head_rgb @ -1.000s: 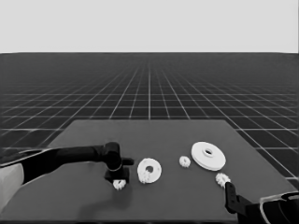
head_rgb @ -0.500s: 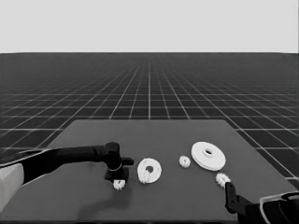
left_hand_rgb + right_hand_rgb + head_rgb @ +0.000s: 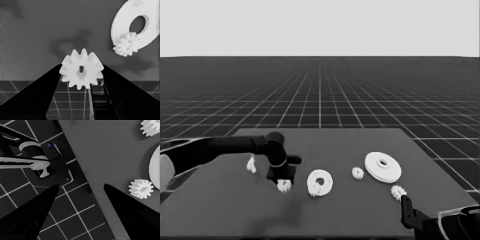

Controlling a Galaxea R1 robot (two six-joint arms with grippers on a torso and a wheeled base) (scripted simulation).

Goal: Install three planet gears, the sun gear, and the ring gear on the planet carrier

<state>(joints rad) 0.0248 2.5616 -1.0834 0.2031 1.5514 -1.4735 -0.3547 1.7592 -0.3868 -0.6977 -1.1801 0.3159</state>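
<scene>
White and toothed, a small gear [image 3: 82, 72] sits pinched between the left gripper [image 3: 283, 184]'s black fingers, just beside the smaller round part [image 3: 320, 182], which already carries one gear [image 3: 125, 45]. Parked at the table's near right corner, the right gripper [image 3: 80, 192] is spread and empty.
</scene>
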